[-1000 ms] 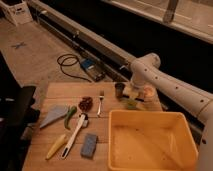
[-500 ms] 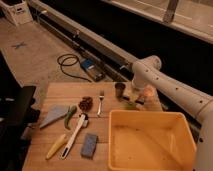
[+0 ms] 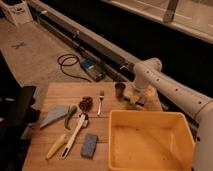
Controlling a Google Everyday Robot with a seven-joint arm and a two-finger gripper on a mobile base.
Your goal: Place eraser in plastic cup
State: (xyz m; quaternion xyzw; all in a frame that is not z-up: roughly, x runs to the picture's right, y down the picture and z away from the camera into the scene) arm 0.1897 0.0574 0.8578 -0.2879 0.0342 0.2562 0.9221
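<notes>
My hand [image 3: 134, 96] low over the far edge of the tabletop [image 3: 45, 150], just right of the dark metallic cup [image 3: 120, 89] | cannot tell its grip | plastic cup [image 3: 131, 104] right under it, behind the yellow bin [image 3: 150, 142] | eraser: can't make it out | fork [image 3: 100, 101] left, beside pinecone [image 3: 86, 103]

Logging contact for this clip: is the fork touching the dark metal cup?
Apart. The camera view shows bare wood between the fork and the dark metal cup. The gripper is right of that cup.
</notes>
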